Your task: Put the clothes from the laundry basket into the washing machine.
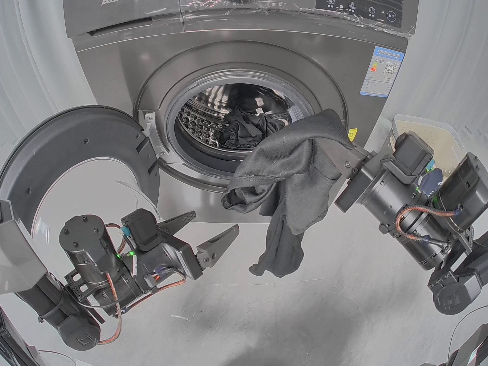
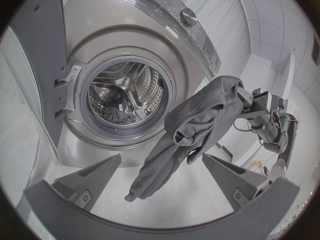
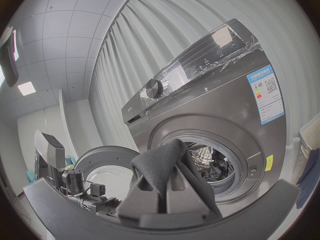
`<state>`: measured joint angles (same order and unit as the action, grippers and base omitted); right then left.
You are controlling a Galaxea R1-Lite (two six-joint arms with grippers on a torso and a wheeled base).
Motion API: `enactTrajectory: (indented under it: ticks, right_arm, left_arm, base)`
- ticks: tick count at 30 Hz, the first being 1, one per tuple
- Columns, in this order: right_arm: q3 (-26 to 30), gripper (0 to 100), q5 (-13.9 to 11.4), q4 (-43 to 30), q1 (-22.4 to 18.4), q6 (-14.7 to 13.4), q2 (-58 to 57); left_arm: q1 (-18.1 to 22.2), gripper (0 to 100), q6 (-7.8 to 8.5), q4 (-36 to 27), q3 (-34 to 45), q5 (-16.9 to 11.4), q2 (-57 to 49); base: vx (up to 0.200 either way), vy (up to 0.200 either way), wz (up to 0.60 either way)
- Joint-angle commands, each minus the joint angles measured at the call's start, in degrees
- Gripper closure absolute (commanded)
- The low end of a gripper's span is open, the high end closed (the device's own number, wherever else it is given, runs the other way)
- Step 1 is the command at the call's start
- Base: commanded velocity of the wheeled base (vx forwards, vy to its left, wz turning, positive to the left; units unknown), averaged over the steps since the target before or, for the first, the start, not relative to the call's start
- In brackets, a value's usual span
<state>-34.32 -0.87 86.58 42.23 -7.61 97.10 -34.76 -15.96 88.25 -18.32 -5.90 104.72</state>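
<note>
A grey front-loading washing machine (image 1: 244, 57) stands with its round door (image 1: 76, 163) swung wide to the left. Dark clothes (image 1: 249, 125) lie in its drum (image 2: 125, 97). My right gripper (image 1: 339, 151) is shut on a black garment (image 1: 290, 179), which hangs in front of the drum opening's lower right rim and trails toward the floor. The same garment (image 2: 196, 120) drapes between the closed fingers (image 3: 166, 190) in the right wrist view. My left gripper (image 1: 208, 235) is open and holds nothing, low and left of the hanging garment (image 3: 160, 165), below the drum opening.
A white laundry basket (image 1: 432, 138) stands to the right of the machine, behind my right arm, with a blue cloth (image 3: 308, 177) at its edge. Pale curtains hang behind the machine. Bare grey floor (image 1: 284, 306) lies in front of it.
</note>
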Motion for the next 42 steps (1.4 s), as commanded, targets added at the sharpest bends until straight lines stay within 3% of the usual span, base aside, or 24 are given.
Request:
enactTrajectory:
  ticks: [1,15,31,36,37,42]
  right_arm:
    - [0.1,100,0.0,-0.1,0.0,0.0,0.2]
    - [0.5,100,0.0,-0.4,0.0,0.0,0.1]
    - [0.1,100,0.0,-0.4,0.8,0.0,-0.2]
    - [0.2,100,0.0,-0.4,0.8,0.0,-0.2]
    - [0.2,100,0.0,-0.4,0.8,0.0,-0.2]
    - [0.4,100,0.0,-0.3,0.8,0.0,-0.1]
  left_arm:
    - [0.0,0,-0.04,0.1,-1.1,0.1,2.8]
    - [0.4,0,-0.21,0.2,-9.5,0.7,3.5]
    - [0.4,0,0.23,0.2,-17.7,0.9,11.7]
    - [0.5,0,1.28,0.2,-20.3,3.5,13.4]
    - [0.5,100,1.37,0.2,-21.1,4.2,13.7]
    - [0.5,100,1.19,0.3,-22.4,4.6,12.9]
  base:
    - [0.000,0.000,0.00]
    - [0.000,0.000,0.00]
    - [0.000,0.000,0.00]
    - [0.000,0.000,0.00]
    - [0.000,0.000,0.00]
    - [0.000,0.000,0.00]
